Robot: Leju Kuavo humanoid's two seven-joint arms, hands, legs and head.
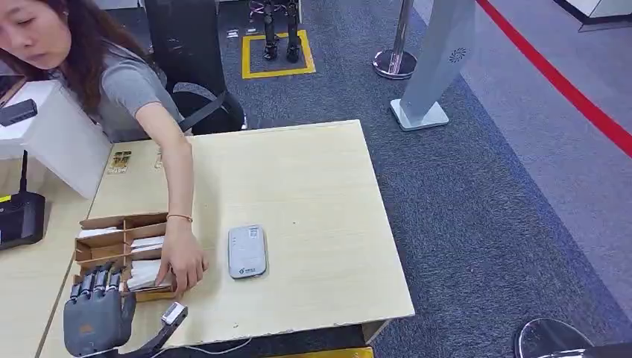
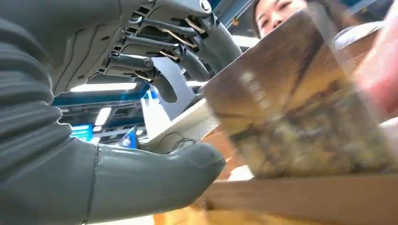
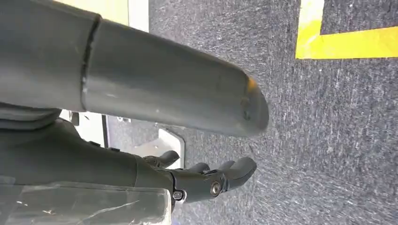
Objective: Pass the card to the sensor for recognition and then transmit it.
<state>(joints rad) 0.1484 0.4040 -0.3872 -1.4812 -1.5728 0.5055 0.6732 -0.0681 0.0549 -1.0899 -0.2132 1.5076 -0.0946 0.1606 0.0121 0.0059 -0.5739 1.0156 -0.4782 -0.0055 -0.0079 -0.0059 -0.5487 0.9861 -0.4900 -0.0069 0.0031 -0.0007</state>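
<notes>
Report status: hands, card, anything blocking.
Left hand open at the brown cardboard card box, holding nothing. Right hand open over grey carpet. No card picked yet; grey card sensor untouched. Person's hand in the box, in the way.

A pale wooden table (image 1: pixel 313 224) stands on grey carpet (image 1: pixel 477 209). Across the floor run a red line (image 1: pixel 566 89) and a yellow square outline (image 1: pixel 277 71). A chrome post base (image 1: pixel 395 63) and a grey sign stand (image 1: pixel 432 74) sit beyond the table.

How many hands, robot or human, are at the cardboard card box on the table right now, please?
2: the robot's left hand at the near end of the card box, and a person's hand resting on its near right corner. Other hands may be hidden.
</notes>
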